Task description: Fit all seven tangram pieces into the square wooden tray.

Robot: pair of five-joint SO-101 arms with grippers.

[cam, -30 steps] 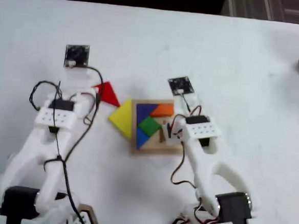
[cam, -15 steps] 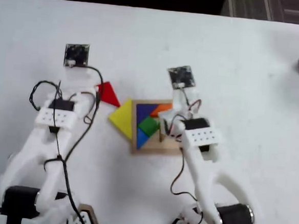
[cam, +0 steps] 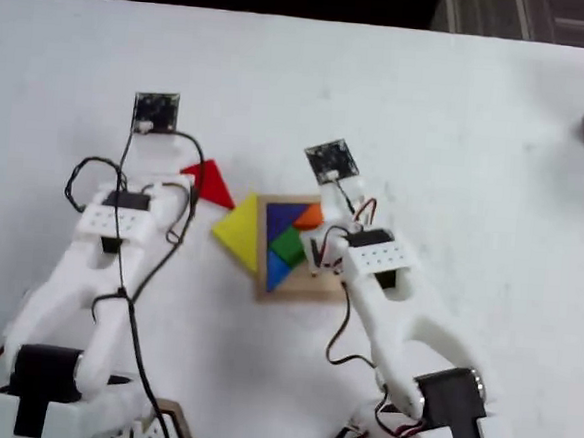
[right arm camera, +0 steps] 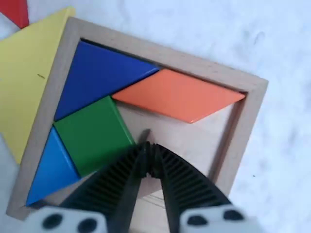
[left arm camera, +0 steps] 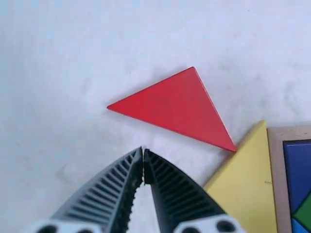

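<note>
Tray (cam: pixel 289 291) at mid-tabletop (cam: pixel 460 110) in the high view, with the yellow triangle (cam: pixel 239 231) against its nine o'clock edge and the red triangle (cam: pixel 211 181) outside at ten o'clock. In the left wrist view, the left gripper (left arm camera: pixel 144 158), tips pressed together on nothing, hovers just short of the red triangle. In the right wrist view, the right gripper (right arm camera: pixel 148 148), likewise pressed together and empty, hangs over bare tray floor beside the green square (right arm camera: pixel 92 141). The dark blue triangle (right arm camera: pixel 102 73), orange parallelogram (right arm camera: pixel 180 94) and light blue triangle (right arm camera: pixel 51 170) lie inside the tray.
</note>
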